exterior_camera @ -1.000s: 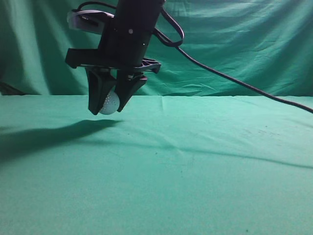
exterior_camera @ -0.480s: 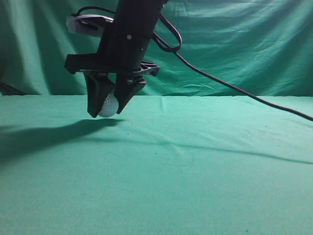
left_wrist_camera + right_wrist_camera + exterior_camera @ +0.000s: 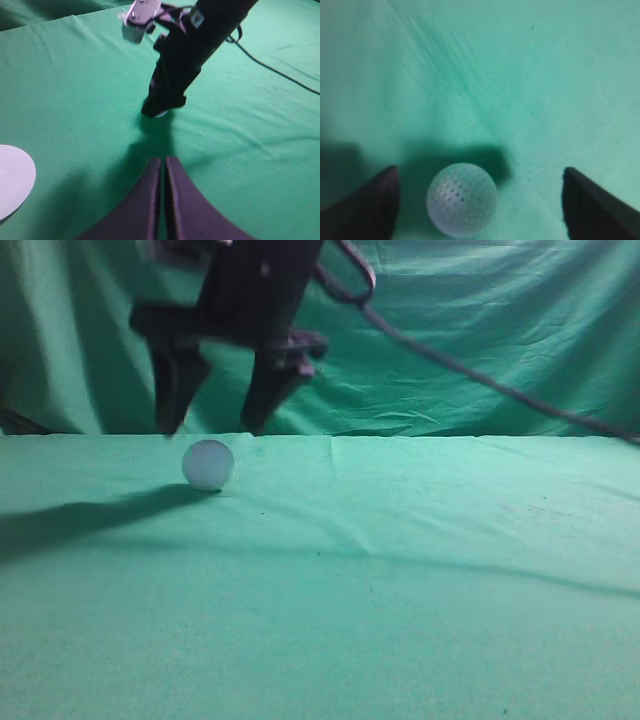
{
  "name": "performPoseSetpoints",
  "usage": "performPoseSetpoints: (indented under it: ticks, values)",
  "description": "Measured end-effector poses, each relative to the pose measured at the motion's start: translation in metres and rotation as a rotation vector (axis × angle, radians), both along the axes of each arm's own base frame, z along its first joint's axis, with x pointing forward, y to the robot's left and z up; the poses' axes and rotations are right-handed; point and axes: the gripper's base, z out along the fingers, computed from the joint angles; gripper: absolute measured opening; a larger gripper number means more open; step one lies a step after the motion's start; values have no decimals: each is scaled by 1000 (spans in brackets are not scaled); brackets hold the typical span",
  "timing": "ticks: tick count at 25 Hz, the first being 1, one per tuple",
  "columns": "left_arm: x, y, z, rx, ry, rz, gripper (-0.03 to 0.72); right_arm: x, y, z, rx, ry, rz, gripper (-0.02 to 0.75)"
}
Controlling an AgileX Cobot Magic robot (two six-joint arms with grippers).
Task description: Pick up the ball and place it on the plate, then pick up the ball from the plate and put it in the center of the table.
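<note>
A draped green backdrop curtain [image 3: 480, 350] is hanging behind the scene, falling in soft folds and creases. A black cable [image 3: 470, 375] is sloping down across it toward the right edge. The same cable is trailing over the green cloth in the left wrist view.

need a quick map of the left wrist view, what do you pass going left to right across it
white plate at the left edge → left gripper, fingers shut, bottom centre → cable trailing off to the right, all on the green table. The right gripper and ball overlap the middle, so they are left out.
</note>
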Motion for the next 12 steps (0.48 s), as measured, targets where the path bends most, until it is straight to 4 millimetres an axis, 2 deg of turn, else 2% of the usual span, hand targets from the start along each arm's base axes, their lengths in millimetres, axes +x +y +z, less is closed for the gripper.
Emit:
performPoseSetpoints:
  ticks: [2,6,9,12]
  values:
    - [0,0,0,-2,1,0,0,-6,-5,30,35,-10,-26,467]
    - [0,0,0,-8,2,0,0,-26,-22,91,65,-32,-39,112]
    - [0,-1,1,-27,8,0,0,-45,-39,137,97,-73,-34,0]
    - [-1,-2,1,-49,14,-1,0,-65,-59,179,131,-118,-48,0]
